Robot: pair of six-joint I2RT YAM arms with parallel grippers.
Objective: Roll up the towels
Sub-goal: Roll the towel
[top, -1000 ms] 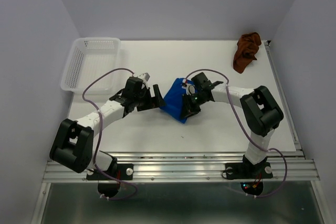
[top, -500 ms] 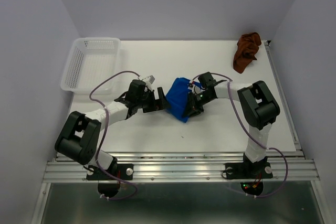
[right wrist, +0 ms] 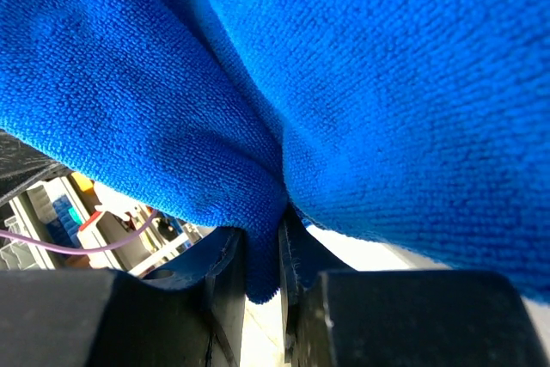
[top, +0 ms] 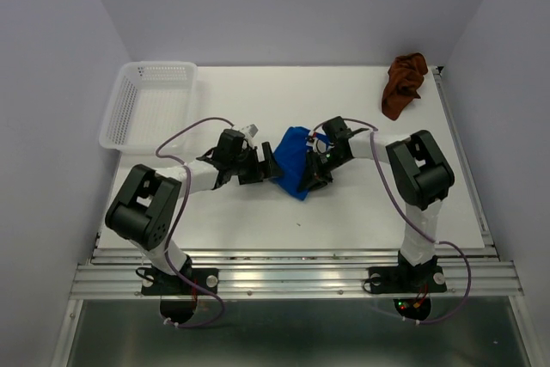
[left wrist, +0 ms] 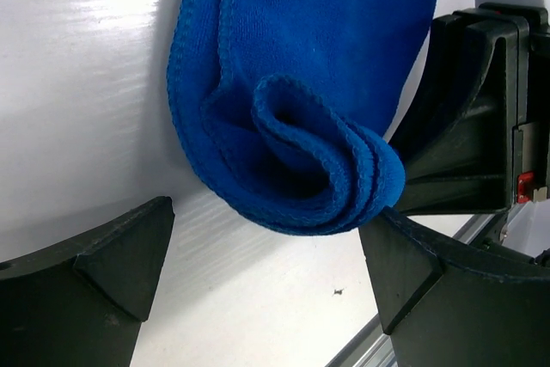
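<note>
The blue towel (top: 294,161) lies partly rolled at the table's middle; its curled end (left wrist: 292,152) faces the left wrist camera. My right gripper (top: 314,169) is shut on a fold of the blue towel (right wrist: 258,126), the cloth pinched between its two fingers. My left gripper (top: 262,165) stands open just left of the roll, its fingers (left wrist: 112,255) apart on either side of the towel's end and not closed on it. The rust-brown towel (top: 404,83) lies crumpled at the far right corner.
A white perforated basket (top: 146,105) stands at the far left. The table's metal front rail (top: 292,277) runs along the near edge by both arm bases.
My left arm has reached further right, bringing its open gripper up to the blue towel. The right gripper has kept its hold and shifted slightly; the towel bunched a little tighter.
</note>
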